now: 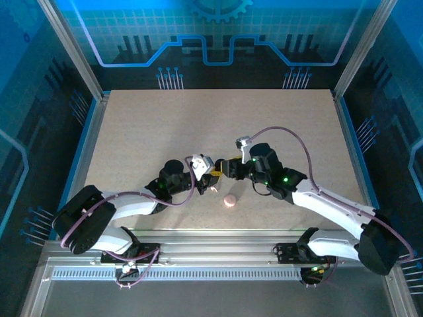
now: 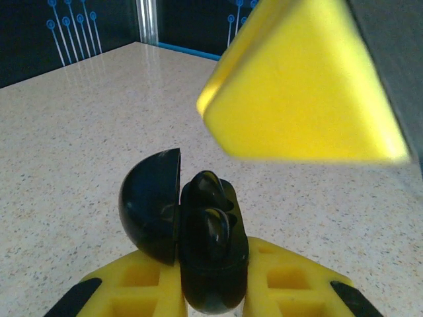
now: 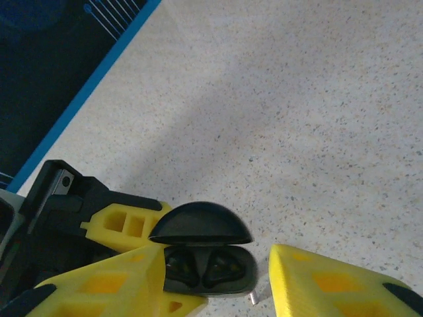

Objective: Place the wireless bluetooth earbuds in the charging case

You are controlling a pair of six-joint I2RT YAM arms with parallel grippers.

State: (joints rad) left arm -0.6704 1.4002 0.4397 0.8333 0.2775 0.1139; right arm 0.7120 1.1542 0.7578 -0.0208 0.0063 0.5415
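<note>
In left gripper (image 2: 211, 290), black case (image 2: 213, 264) lengthwise along fingers (image 2: 284, 254).

We've got a speckled beige table (image 1: 198, 125) with blue edging (image 1: 80, 146) at 9 o'clock. At 12 there's a blue backdrop (image 1: 218, 33) with circuit lines and a gear. There's a silver frame post (image 1: 73, 49) at 10 o'clock and a metal rail (image 1: 218, 254) at 6.
</note>
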